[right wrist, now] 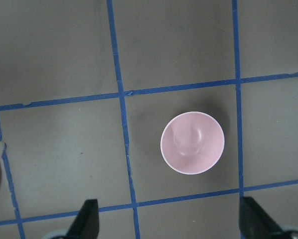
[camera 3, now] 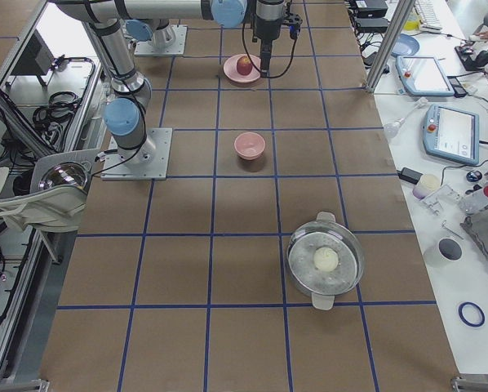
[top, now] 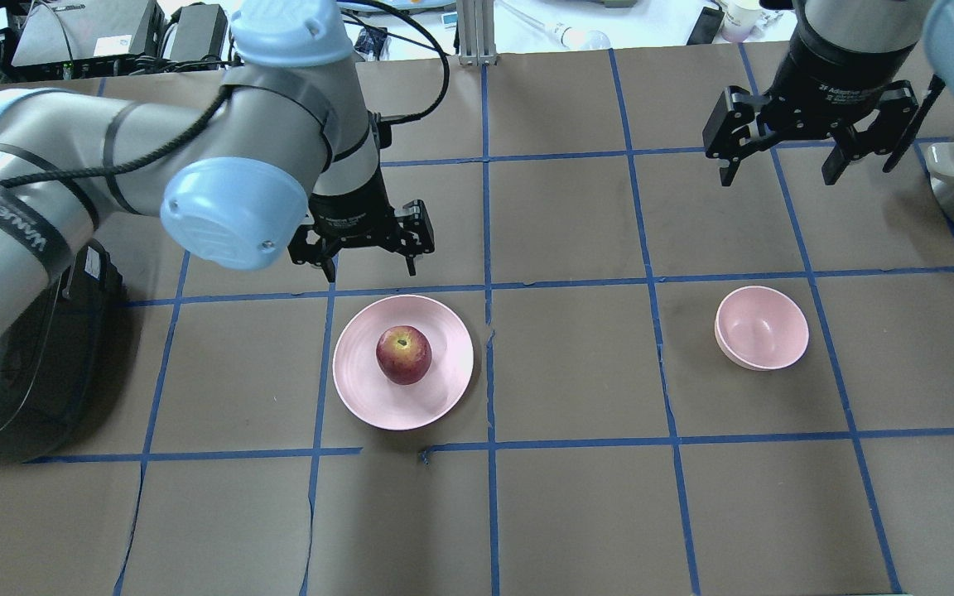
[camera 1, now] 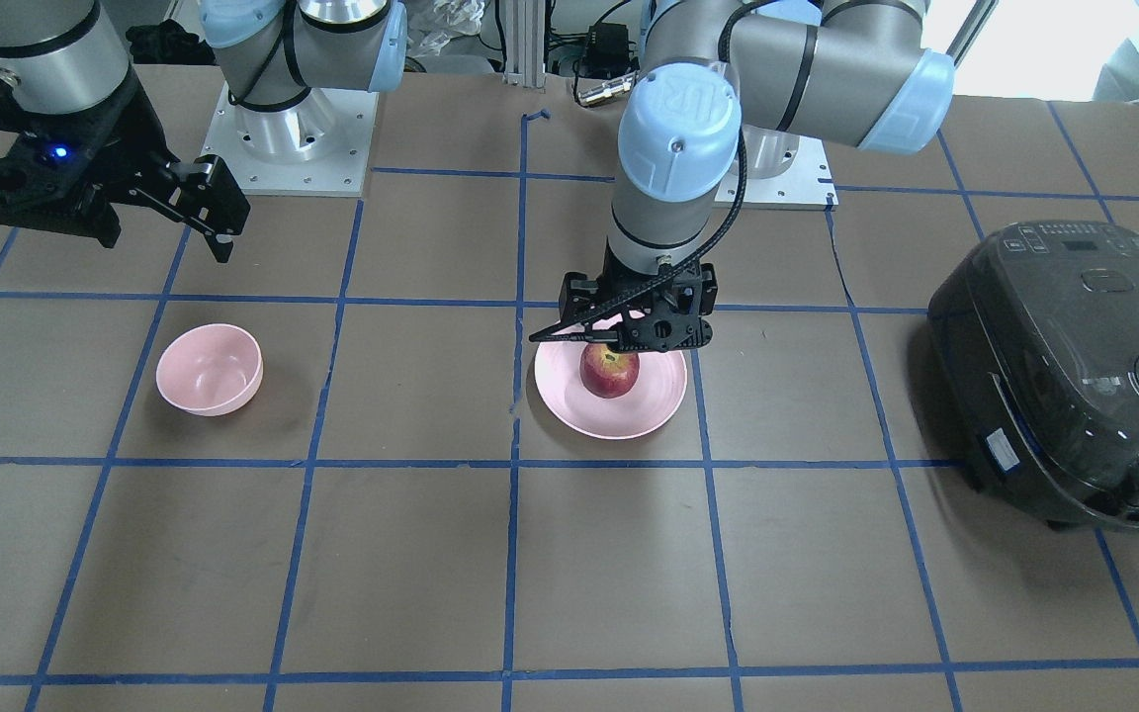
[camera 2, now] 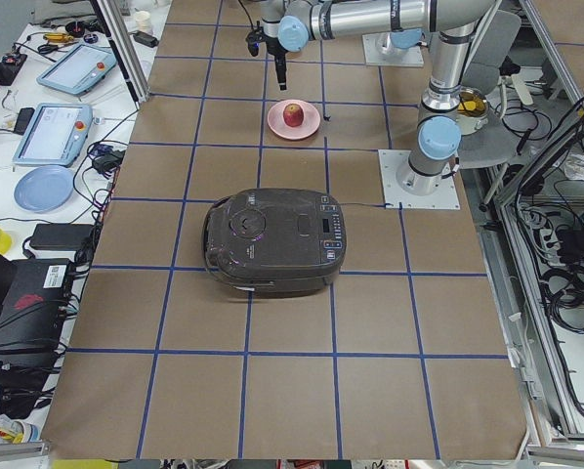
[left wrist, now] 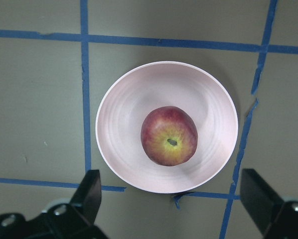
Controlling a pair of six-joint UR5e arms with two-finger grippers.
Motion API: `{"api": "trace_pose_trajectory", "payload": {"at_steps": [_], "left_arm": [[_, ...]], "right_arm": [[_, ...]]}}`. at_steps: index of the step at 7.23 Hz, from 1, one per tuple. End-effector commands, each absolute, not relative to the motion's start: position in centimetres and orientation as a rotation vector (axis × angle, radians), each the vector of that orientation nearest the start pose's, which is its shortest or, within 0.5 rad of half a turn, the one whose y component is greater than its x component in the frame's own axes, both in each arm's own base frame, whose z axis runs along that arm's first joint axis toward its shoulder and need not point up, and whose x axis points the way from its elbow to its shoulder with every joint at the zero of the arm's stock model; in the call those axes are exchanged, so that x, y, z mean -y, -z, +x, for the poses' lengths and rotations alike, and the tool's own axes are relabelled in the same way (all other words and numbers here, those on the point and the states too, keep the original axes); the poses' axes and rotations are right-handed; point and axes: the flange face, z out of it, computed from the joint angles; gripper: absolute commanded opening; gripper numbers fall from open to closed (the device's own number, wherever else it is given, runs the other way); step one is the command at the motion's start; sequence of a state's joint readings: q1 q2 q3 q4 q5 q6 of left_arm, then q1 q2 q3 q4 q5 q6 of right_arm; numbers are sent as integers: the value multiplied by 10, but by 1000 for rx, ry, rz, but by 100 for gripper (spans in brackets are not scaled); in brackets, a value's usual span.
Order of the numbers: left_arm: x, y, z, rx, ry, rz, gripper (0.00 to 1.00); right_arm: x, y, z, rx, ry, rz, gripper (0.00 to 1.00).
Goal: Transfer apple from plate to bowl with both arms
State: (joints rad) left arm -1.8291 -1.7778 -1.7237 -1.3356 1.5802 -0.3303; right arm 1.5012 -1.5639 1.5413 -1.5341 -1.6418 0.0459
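The dark-red apple sits upright at the middle of the wide pink plate, left of the table's centre. My left gripper is open and empty, hovering above the plate and pointing down. In the left wrist view the apple and the plate lie between the spread fingers. The small pink bowl stands empty to the right. My right gripper is open and empty, raised high roughly over the bowl.
A black rice cooker stands at the table's left end, clear of my left arm. A metal pot holding a pale round thing stands at the right end. Blue tape lines grid the brown table.
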Motion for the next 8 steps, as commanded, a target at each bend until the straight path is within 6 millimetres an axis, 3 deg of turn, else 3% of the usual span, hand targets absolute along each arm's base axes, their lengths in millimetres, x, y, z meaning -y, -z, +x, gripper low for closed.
{"api": "trace_pose_trajectory", "payload": {"at_steps": [1,2,4,6,8], "left_arm": [[482,-279,-276,-3094,-159,-61,100],[477,-260,-275,-3089,-174,-46,100],[463,-231,-272,-3096,-147,-18,100],[458,-207,-270,-3099,-131,-20,100],[456,-196,-270,-3091,-167,-4,100]], "right_arm": [[520,-483,35,-3214,6,314,100],[527,-460,6,-3212,-54,239,100],[524,-398,-34,-3176,-208,332,100],[516,-317,-35,-3153,-251,329,100],[496,-257,-29,-3142,-308,273,100]]}}
